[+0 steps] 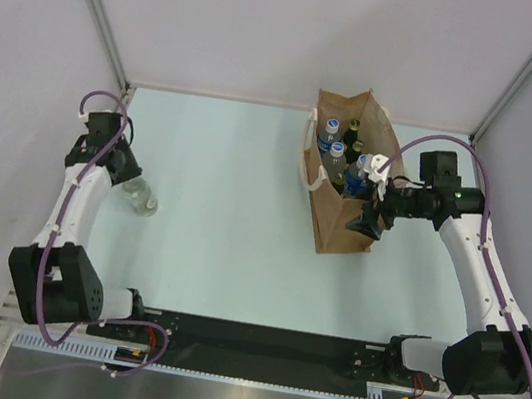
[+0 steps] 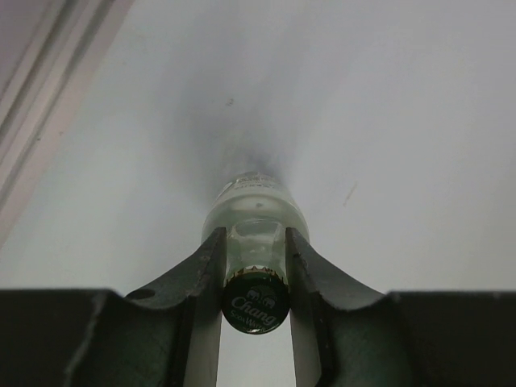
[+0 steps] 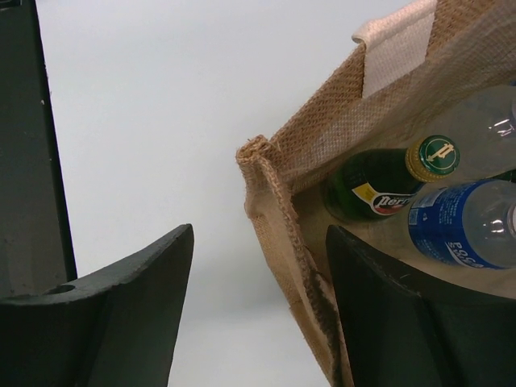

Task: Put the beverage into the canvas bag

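The beverage (image 1: 142, 198) is a clear glass bottle with a dark green Chang cap, at the left side of the pale table. In the left wrist view my left gripper (image 2: 255, 234) is shut on the bottle's (image 2: 254, 205) neck just below the cap, with both fingers against the glass. The canvas bag (image 1: 338, 226) stands upright right of centre, tan with white handles. My right gripper (image 1: 370, 211) is open at the bag's near right corner. In the right wrist view my right gripper (image 3: 260, 234) straddles the bag's wall (image 3: 322, 137), with one finger inside and one outside.
Inside the bag stand a green Perrier bottle (image 3: 371, 185), a blue-labelled water bottle (image 3: 459, 226) and other bottles (image 1: 336, 150). A white loop handle (image 3: 399, 40) hangs at the rim. White walls with metal posts enclose the table on the left, back and right.
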Available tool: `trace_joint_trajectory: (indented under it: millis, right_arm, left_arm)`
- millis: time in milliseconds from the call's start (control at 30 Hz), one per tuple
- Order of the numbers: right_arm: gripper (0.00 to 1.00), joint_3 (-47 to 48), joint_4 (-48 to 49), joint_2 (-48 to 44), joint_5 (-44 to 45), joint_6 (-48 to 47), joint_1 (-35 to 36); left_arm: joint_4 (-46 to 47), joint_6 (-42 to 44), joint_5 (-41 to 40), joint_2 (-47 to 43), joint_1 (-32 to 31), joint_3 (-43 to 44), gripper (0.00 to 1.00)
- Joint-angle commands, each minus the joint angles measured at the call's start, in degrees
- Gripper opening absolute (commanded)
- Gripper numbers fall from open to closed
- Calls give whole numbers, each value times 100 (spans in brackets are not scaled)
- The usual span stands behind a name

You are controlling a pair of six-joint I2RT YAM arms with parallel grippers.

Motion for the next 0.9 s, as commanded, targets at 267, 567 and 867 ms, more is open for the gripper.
trace_joint_trajectory:
  millis: [267, 567, 867]
  right_arm:
    - [86, 698, -13, 163, -200, 63, 280]
    - [90, 1041, 215, 277, -577, 650, 535]
    - [91, 901, 1295, 400, -446, 1793, 1457]
  left_arm:
    - [1080, 763, 1575, -825, -1557, -105, 0]
    - [1256, 833, 1751, -377, -2904, 685, 0]
    - [1010, 245, 1751, 194, -3563, 1608, 0]
